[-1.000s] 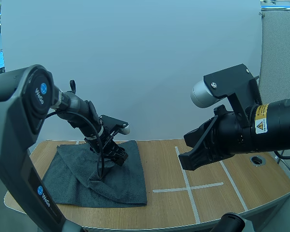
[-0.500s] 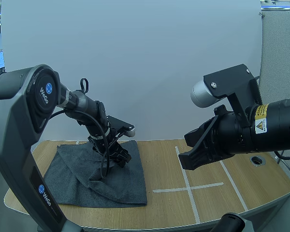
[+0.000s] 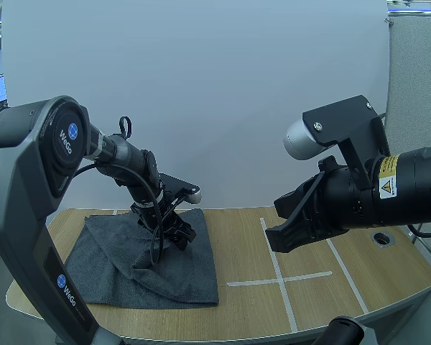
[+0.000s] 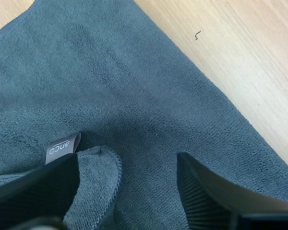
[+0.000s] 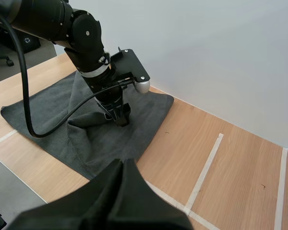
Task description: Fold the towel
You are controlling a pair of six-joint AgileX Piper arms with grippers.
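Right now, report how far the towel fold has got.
Done: one corner of the towel, the one by the label, lies turned over onto the cloth, loosely bunched. In hand: nothing; the left gripper is at that flap, jaws apart. Left: the proper fold; most of the towel lies flat. The right gripper hangs over the table, jaws shut.

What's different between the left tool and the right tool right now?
The left tool is open, fingers apart; the right tool is shut into one wedge. The left tool is down at the towel, by a raised fold; the right tool hangs above the table, away from the towel. Both have two black fingers.
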